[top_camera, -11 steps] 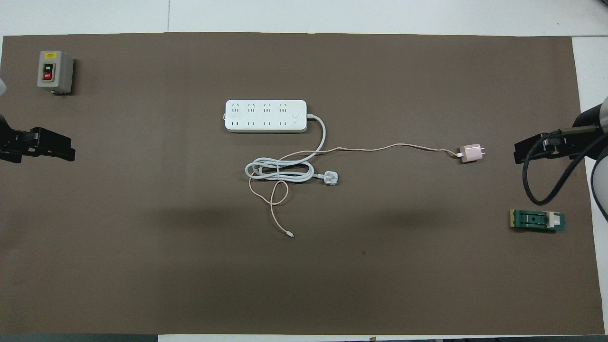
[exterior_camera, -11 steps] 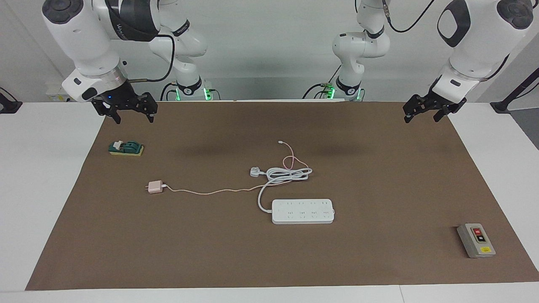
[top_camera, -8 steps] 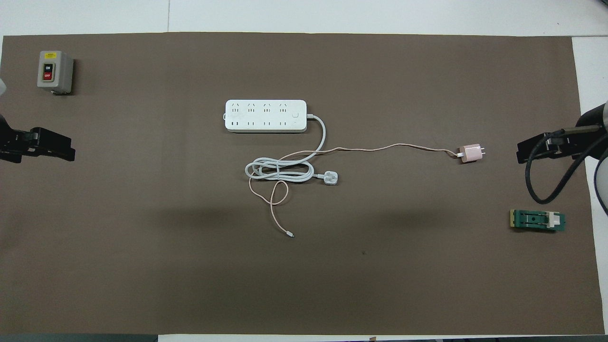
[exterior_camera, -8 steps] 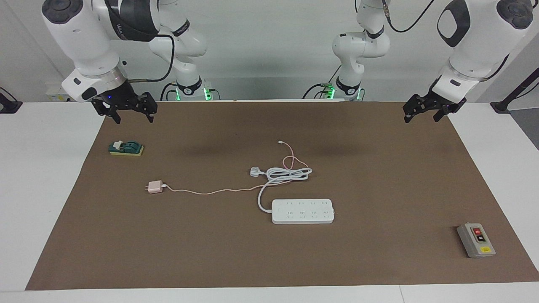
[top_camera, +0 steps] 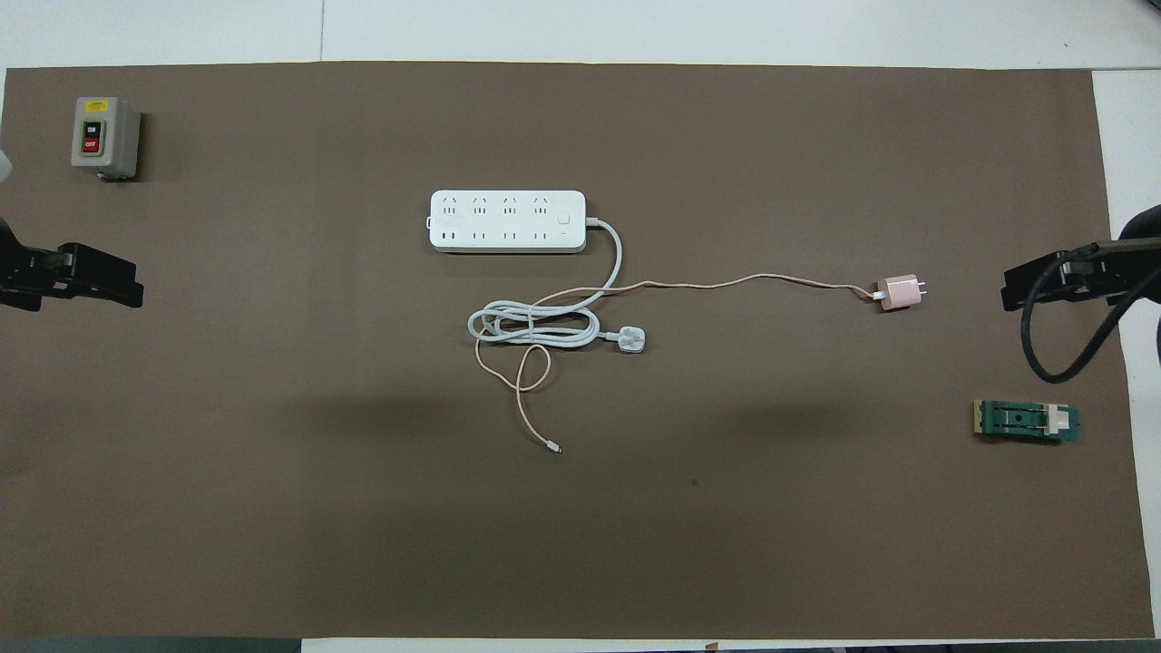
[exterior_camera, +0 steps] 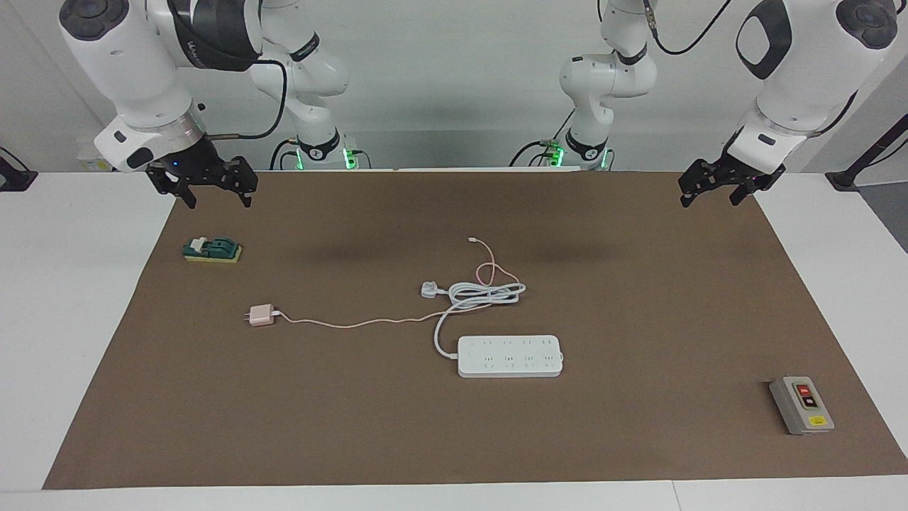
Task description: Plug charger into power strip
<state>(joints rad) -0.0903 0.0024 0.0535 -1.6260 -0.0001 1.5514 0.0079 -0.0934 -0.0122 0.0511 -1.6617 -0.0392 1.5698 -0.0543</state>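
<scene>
Small pale-pink cube charger is seen lying unplugged on brown mat, well apart from long white power strip. Right gripper and left gripper are held raised, fingers spread, nothing gripped. Grey button box is noted at the left arm's end.

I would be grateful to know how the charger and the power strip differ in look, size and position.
The charger is a small pale-pink cube; the power strip is a long white block, far larger. The charger trails a thin pink cable; the power strip has a thick white cord. The charger lies toward the right arm's end and nearer the robots. Both rest untouched on the brown mat.
</scene>
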